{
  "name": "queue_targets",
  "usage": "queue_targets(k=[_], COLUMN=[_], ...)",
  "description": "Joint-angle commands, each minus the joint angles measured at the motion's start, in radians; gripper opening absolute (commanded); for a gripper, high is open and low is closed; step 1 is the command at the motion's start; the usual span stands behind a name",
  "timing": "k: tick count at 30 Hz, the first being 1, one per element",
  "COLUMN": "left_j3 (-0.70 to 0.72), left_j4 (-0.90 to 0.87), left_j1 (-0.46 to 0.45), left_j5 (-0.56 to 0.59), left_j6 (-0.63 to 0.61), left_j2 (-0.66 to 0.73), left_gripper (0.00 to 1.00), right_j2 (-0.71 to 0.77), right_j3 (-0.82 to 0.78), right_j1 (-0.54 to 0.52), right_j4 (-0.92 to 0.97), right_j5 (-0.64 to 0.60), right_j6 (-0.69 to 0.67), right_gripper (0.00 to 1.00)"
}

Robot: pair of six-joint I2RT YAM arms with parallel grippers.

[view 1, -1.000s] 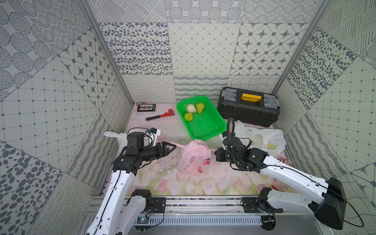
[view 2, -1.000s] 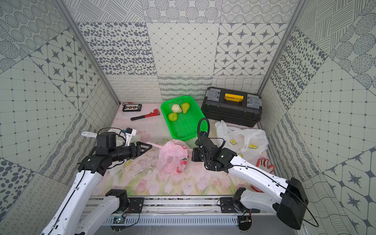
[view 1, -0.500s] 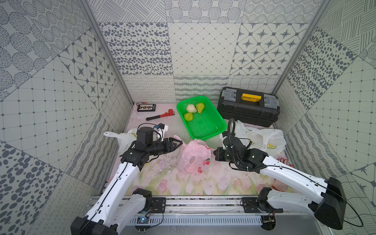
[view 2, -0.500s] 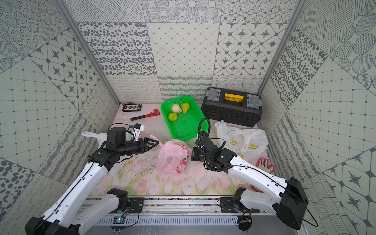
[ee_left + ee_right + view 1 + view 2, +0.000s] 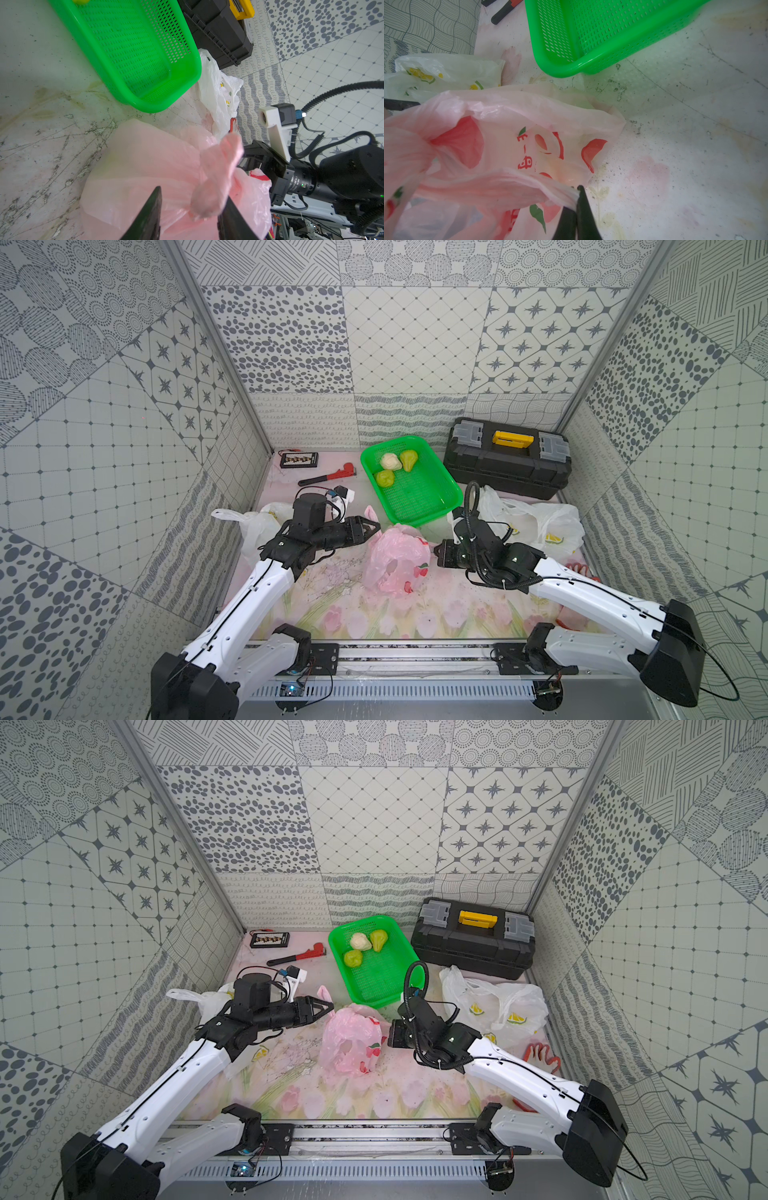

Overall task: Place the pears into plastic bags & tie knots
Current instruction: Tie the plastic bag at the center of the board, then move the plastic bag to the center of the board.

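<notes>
Pink bag [image 5: 145, 166] handle lies between left gripper's [image 5: 193, 195] half-open jaws; right gripper [image 5: 576, 191] pinches another.

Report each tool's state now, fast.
Left tool: open, jaws astride one handle of the pink bag.
Right tool: shut on the pink bag's other handle.

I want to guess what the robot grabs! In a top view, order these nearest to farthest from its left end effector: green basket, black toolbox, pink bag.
1. pink bag, at the left end effector's tips, mid-table.
2. green basket, just behind it.
3. black toolbox, back right corner.
</notes>
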State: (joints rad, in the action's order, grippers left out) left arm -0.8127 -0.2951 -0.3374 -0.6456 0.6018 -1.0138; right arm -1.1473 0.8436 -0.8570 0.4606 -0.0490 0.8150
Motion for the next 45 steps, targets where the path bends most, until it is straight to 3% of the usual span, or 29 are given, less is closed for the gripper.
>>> queue_targets(k=[1, 4, 8, 10, 15, 20, 24, 29, 31, 32, 34, 37, 41, 45], left_j3=[0.004, 0.019, 0.046, 0.036, -0.007, 0.061, 0.065, -0.027, -0.076, -0.114, -0.215, -0.354, -0.455, -0.41], left_j4=[0.134, 0.213, 0.269, 0.174, -0.207, -0.301, -0.293, -0.406, -0.433, -0.45, -0.517, -0.644, -0.722, -0.658], left_j1=[-0.006, -0.012, -0.017, -0.017, 0.049, 0.246, 0.248, 0.254, 0.257, 0.257, 0.256, 0.257, 0.198, -0.067], left_j5=[0.021, 0.008, 0.038, 0.103, 0.346, 0.279, 0.248, 0.391, 0.325, 0.239, 0.172, 0.281, 0.293, 0.312], left_j6=[-0.002, 0.033, 0.082, 0.041, -0.147, -0.171, -0.166, -0.246, -0.253, -0.247, -0.242, -0.309, -0.36, -0.311], left_j2=[-0.001, 0.002, -0.004, 0.01, 0.083, 0.117, 0.099, 0.102, 0.093, 0.08, 0.059, 0.067, 0.058, 0.012], left_gripper=[0.44, 0.4, 0.12, 0.0, 0.0, 0.0, 0.0, 0.0, 0.0, 0.12, 0.32, 0.51, 0.61, 0.7], right_j2=[-0.002, -0.005, -0.001, 0.012, 0.09, 0.133, 0.093, 0.044, 0.032, 0.023, 0.006, -0.027, -0.101, -0.182], right_j3=[-0.014, -0.016, -0.018, -0.023, -0.071, -0.164, -0.133, -0.113, -0.106, -0.094, -0.074, -0.057, -0.028, 0.019], right_j1=[0.003, 0.003, 0.008, 0.015, 0.086, 0.217, 0.203, 0.186, 0.184, 0.177, 0.152, 0.1, 0.04, -0.017], right_j4=[-0.037, -0.04, -0.03, -0.009, 0.11, 0.185, 0.137, 0.124, 0.108, 0.103, 0.091, 0.047, -0.027, -0.08], right_j5=[0.001, -0.001, -0.012, -0.022, -0.042, -0.013, 0.04, 0.031, 0.064, 0.081, 0.093, 0.098, 0.113, 0.123], right_j6=[0.018, 0.021, 0.024, 0.027, 0.001, -0.078, -0.095, -0.109, -0.119, -0.119, -0.116, -0.099, -0.056, -0.036], right_gripper=[0.0, 0.0, 0.0, 0.0, 0.0, 0.0, 0.0, 0.0, 0.0, 0.0, 0.06, 0.19, 0.3, 0.33])
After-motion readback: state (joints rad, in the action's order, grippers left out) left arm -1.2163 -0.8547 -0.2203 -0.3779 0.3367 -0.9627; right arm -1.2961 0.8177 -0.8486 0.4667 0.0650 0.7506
